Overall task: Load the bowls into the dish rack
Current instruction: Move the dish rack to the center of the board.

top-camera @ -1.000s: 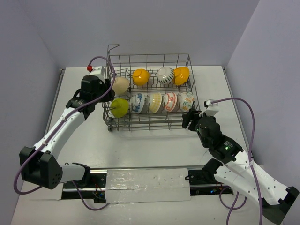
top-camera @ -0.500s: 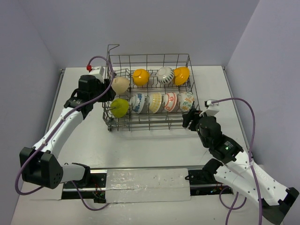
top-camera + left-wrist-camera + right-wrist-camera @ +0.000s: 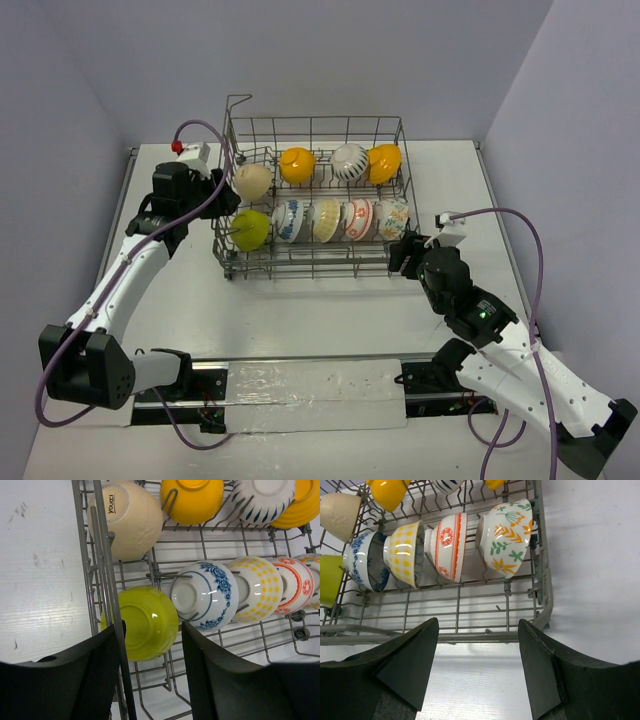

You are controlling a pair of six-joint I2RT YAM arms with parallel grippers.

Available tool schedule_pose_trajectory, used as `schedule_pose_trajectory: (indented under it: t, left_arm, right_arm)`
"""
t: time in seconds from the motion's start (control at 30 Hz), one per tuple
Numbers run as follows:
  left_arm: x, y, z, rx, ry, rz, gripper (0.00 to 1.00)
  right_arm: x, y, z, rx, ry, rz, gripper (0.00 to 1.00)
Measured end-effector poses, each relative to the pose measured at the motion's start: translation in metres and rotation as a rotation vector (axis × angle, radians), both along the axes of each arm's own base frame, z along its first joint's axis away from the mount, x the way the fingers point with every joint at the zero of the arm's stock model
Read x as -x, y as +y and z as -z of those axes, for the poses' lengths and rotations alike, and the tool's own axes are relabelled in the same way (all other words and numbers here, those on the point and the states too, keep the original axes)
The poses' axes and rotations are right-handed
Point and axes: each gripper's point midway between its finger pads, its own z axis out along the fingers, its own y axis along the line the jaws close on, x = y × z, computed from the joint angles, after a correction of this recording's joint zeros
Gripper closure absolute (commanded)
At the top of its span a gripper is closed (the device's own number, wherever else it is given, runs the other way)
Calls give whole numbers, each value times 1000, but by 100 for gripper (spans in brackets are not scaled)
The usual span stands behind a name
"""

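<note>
The grey wire dish rack (image 3: 316,119) holds all the bowls I see, on edge in two rows. In the back row are a tan bowl (image 3: 251,181), an orange bowl (image 3: 297,165), a white striped bowl (image 3: 350,161) and a second orange bowl (image 3: 386,162). The front row starts with the lime green bowl (image 3: 147,622) and the blue-patterned bowl (image 3: 205,595), then the yellow-dotted bowl. My left gripper (image 3: 152,627) stands open at the rack's left wall (image 3: 97,555), the lime bowl beyond its gap. My right gripper (image 3: 477,625) is open and empty before the rack's front rail (image 3: 470,637).
A red-and-white bowl and a floral bowl (image 3: 505,535) also stand in the front row. The rack's raised handle (image 3: 238,98) is at its far left corner. White table (image 3: 330,310) lies in front of the rack, with purple walls close on both sides.
The rack and its bowls have slid a little to the left, along with my left gripper, whose jaws have widened slightly. The right arm has stayed put.
</note>
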Motion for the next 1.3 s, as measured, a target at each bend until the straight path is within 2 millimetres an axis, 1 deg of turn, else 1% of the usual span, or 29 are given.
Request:
schedule_pose_trajectory:
  t: [0.1,0.27,0.53,0.93,1.3]
  left_arm:
    - [0,8,-1,0,-1,-21,41]
    - [2,17,2,-3,16,-42,41]
    - [4,17,5,32,27,-13,40]
    - [4,15,0,157,47,67,38]
    - [5,21,-5,272,46,104,38]
  right_arm:
    - [0,0,0,-1,0,-2,28]
    - [0,1,0,-3,2,-8,28]
    - [0,2,0,-3,3,-10,28]
    - [0,4,2,-1,10,-17,27]
    - [0,7,4,0,16,-33,27]
